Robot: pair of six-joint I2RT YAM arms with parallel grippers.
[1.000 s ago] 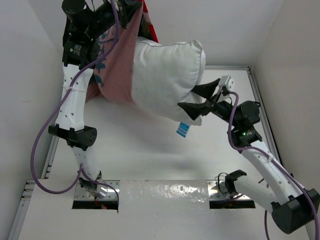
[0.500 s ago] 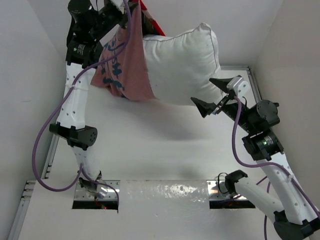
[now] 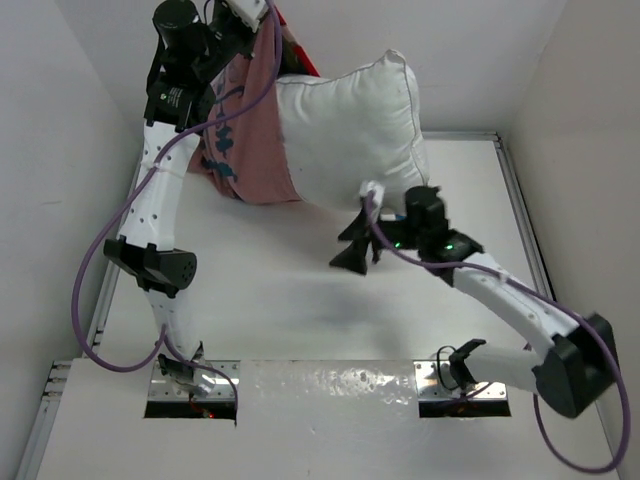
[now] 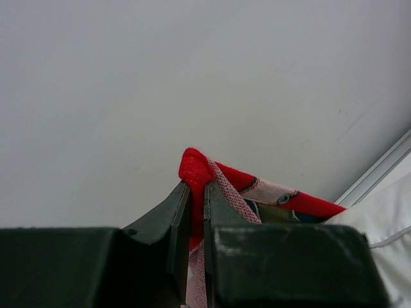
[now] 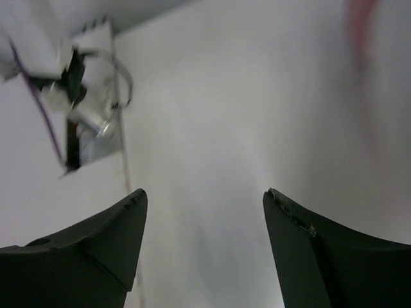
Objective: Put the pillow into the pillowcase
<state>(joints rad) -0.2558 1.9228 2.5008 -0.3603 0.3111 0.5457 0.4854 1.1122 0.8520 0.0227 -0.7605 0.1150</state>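
Now, left pincer [image 4: 196, 187]: clenched on a red corner of the pillowcase [image 4: 196, 165]; in the left wrist view the fabric is pinched between the two dark fingers.
Left arm: raised high at the far left of the counter [image 3: 290, 300], with a purple cable [image 3: 95, 270] looping down its side.
Pillowcase: hangs from that grip, its pale pink inside with dark teal lettering facing the overhead camera and a strip of red outside showing along the top edge.
Pillow [image 3: 350, 130]: its left end is tucked behind the pink fabric, while the larger white part sticks out to the right, bulging and wrinkled. Whether it rests on the counter cannot be told.
Right pincer [image 3: 350, 245]: released, jaws spread apart with nothing between them. It is just below the pillow's lower right edge and apart from it.
Right wrist view: blurred, with only bare counter between the two black fingers [image 5: 96, 244].
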